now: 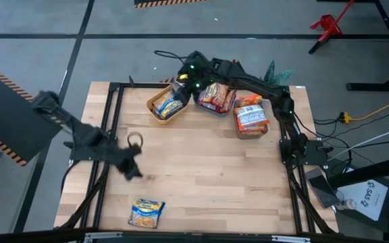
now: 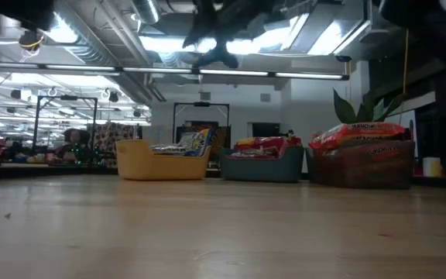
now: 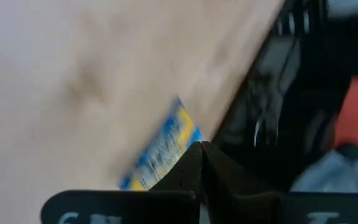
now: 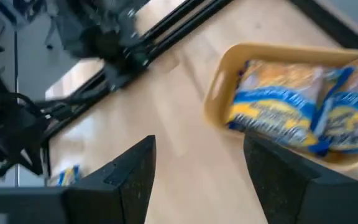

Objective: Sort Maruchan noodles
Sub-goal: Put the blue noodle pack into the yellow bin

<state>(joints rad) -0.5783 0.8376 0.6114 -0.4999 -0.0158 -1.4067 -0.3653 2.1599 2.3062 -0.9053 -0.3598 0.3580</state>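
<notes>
Right gripper [image 4: 197,177] hangs spread and empty above the yellow plastic bin [image 1: 155,104] holding yellow-and-blue flat ramen packets [image 4: 291,109]. Left gripper [image 3: 201,155] – fingers pressed together, holding nothing – points toward one lone yellow-and-blue packet [image 1: 146,212] on the wooden surface [image 1: 208,169].

From the left wrist, my closed left hand [image 3: 201,149] covers part of the yellow-and-blue packet [image 3: 163,143], and its print is too blurred to read. In the right wrist view the yellow bin [image 4: 219,81] is cut off by the picture's edge. Overhead, the right hand [image 1: 181,84] partly hides that bin's far-edge packets [image 1: 169,106].
</notes>
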